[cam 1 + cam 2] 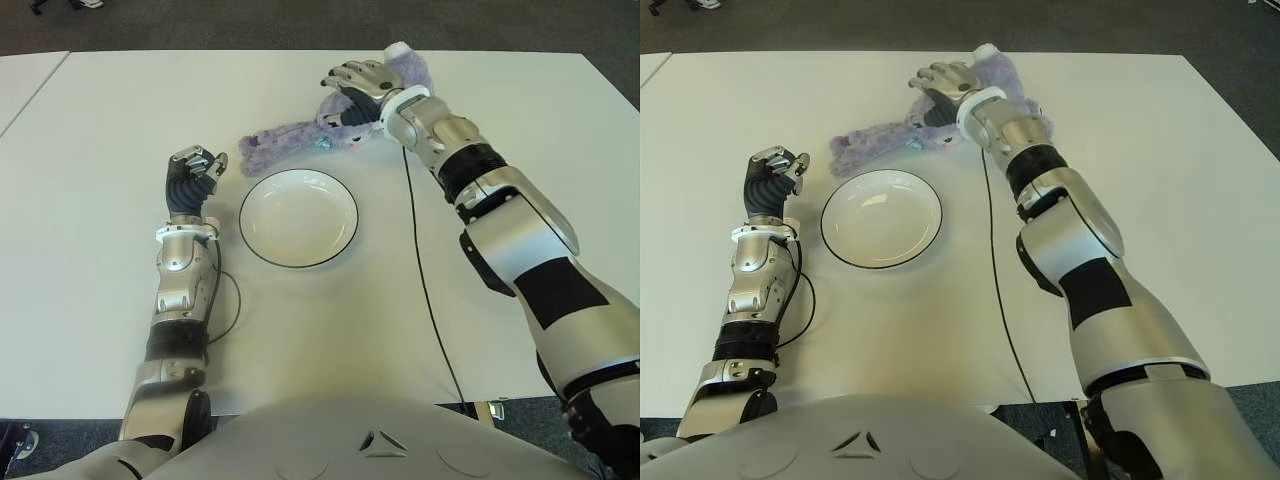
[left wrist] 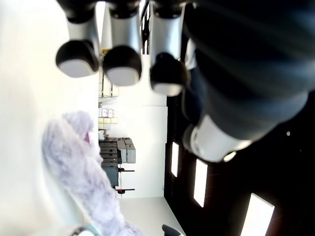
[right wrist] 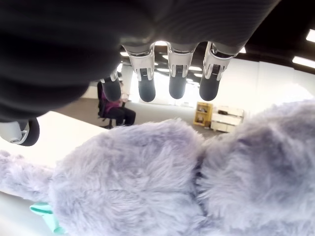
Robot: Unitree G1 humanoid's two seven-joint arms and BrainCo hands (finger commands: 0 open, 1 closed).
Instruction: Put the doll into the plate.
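Reaching for the doll (image 1: 300,138), not yet gripped
Right hand (image 1: 352,88) fingers (image 3: 177,84) spread above it; next close, carry to plate (image 1: 343,243); left hand (image 1: 196,168) curled, empty

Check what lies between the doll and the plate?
Nothing: in the left eye view a narrow strip of bare table separates the doll from the plate.

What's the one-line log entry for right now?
right hand: open over doll, no grasp | doll: on table beyond plate | left hand: curled, left of plate
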